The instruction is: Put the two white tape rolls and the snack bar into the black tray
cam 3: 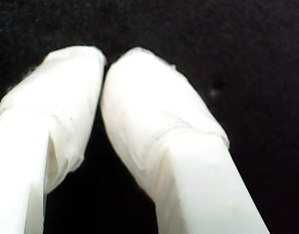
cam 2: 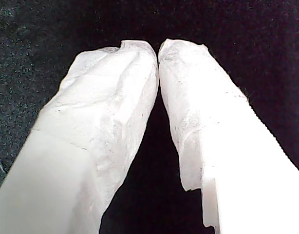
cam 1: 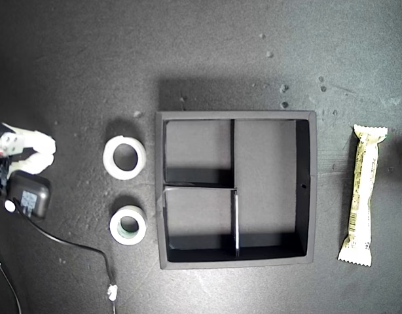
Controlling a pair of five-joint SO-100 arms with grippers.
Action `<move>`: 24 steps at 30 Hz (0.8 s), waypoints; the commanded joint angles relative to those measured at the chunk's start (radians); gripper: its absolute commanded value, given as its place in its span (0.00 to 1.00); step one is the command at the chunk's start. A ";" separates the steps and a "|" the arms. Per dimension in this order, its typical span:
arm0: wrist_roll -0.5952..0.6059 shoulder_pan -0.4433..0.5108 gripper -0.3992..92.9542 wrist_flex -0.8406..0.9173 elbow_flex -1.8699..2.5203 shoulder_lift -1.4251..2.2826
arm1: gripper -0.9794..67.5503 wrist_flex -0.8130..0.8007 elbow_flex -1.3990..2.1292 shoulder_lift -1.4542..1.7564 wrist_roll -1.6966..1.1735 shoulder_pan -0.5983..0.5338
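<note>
The matte black desk (cam 1: 207, 52) is the broadest thing here, a finely grained dark surface flecked with pale specks toward one o'clock in the exterior view. At its centre sits the square black plastic tray (cam 1: 308, 190) with low walls; thin dividers split it into two small sections stacked on the exterior view's left and one long section on that view's right, and all three hold nothing.

At three o'clock from the tray, well apart from its wall, lies the long narrow snack bar in a cream-white wrapper (cam 1: 364, 195) with yellowish-green print and crimped zigzag ends, lying lengthwise from twelve to six.

At nine o'clock from the tray lie the two rings, both flat on the desk and just beside its outer wall. The wider plain white tape roll (cam 1: 124, 157) is the one nearer twelve; the slightly smaller white tape roll with a greenish inner core (cam 1: 128, 225) lies toward six from it, the two apart.

At the exterior view's far nine o'clock edge a white wrapped arm part (cam 1: 31, 147) shows above a black boxy camera module (cam 1: 29, 195) trailing a thin black cable (cam 1: 76, 245).

My first gripper (cam 2: 158, 51) has rough, white tape-wrapped jaws with tips pressed together, holding nothing. My second gripper (cam 3: 104, 62) has smoother wrapped jaws, likewise closed tip to tip on nothing, over bare desk.
</note>
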 commanded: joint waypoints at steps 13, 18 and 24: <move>-0.052 -0.014 0.01 0.035 0.060 0.051 | 0.01 0.002 0.012 0.006 -0.176 -0.031; -0.052 -0.014 0.01 0.035 0.060 0.051 | 0.01 0.002 0.012 0.006 -0.176 -0.031; -0.074 -0.011 0.01 0.034 0.060 0.051 | 0.01 -0.035 0.012 0.006 -0.181 -0.032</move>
